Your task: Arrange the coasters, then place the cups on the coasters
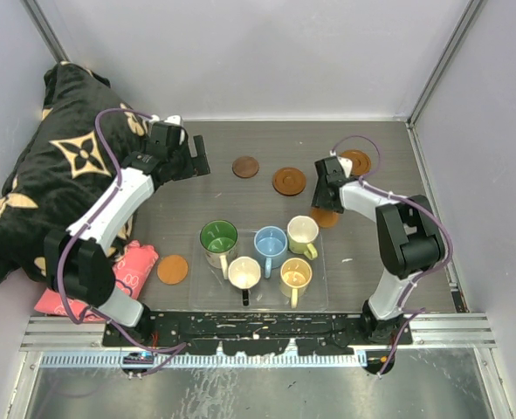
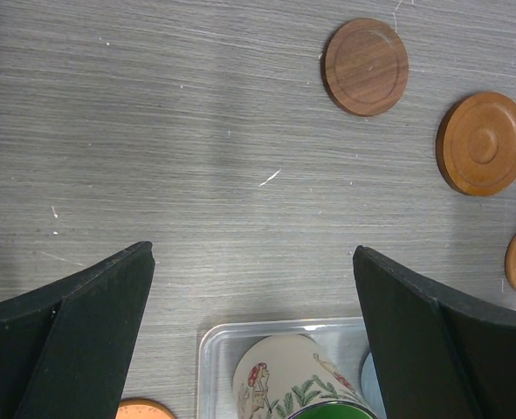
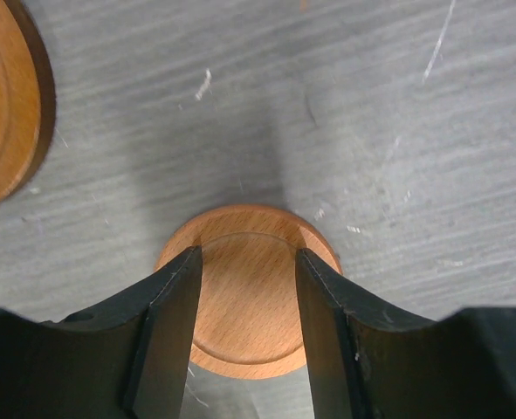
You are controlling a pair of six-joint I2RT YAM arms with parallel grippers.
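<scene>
The coaster (image 3: 247,323) is a thin, rigid wooden disc. It is probably light and smooth-faced, and awkward to lift while flat. Grip it across the rim, edge to edge. It lies flat on the desk (image 3: 371,105), near the cream cup (image 1: 303,232).

The right claw (image 3: 247,255) has its jaws partly apart, narrower than the disc, and they stand over its top face. Contact cannot be confirmed.

The left claw (image 2: 253,253) is spread wide and holds nothing.

a grey wood-grain table (image 1: 266,140) sits boxed in by pale walls (image 1: 258,52), evenly lit.
</scene>
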